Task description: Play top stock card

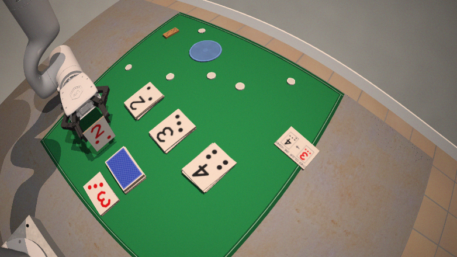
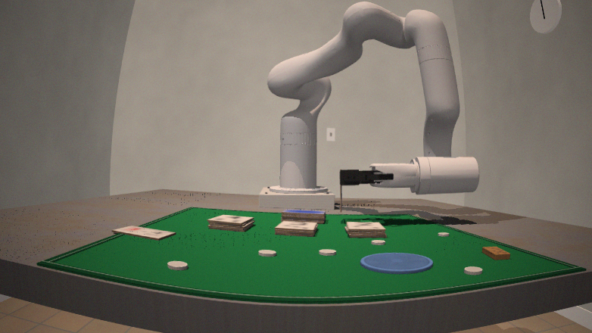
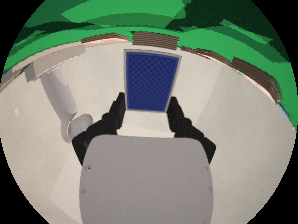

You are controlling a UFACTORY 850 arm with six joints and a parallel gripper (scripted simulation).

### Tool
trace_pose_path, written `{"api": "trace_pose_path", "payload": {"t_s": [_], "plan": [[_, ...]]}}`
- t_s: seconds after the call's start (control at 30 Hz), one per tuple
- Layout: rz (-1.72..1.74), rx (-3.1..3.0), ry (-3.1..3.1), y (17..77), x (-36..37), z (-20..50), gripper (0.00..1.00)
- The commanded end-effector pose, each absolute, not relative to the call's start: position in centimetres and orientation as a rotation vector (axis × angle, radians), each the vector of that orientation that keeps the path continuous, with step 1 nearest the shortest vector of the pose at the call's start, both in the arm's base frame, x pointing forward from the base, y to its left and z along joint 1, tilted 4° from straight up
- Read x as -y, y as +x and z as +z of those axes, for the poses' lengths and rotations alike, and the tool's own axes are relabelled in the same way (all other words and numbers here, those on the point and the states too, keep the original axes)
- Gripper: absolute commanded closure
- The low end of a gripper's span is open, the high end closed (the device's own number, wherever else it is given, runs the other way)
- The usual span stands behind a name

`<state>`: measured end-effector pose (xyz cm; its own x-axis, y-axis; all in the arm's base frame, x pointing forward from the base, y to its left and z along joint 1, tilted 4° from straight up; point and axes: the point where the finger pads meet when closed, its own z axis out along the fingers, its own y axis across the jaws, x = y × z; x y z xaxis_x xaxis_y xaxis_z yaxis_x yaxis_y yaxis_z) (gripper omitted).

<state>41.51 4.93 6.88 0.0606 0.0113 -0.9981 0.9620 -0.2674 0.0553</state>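
The cloth is showing deep green with a thin pale border line. The held card is showing a red 2 with red dots on a cream face, while its back is showing blue with a fine checked pattern. The stock is showing the same blue check. Three piles are showing black figures on cream: 2, 3, 4. The waste card is showing a red 3. The disc is showing blue, the small block orange-brown.
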Motion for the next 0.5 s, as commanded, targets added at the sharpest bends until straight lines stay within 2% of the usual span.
{"api": "trace_pose_path", "payload": {"t_s": [0.0,0.17,0.2,0.47], "plan": [[-1.349,-1.039,1.448,41.56,-4.96,6.94,0.38],[-1.349,-1.039,1.448,41.56,-4.96,6.94,0.38],[-1.349,-1.039,1.448,41.56,-4.96,6.94,0.28],[-1.349,-1.039,1.448,41.56,-4.96,6.94,0.28]]}}
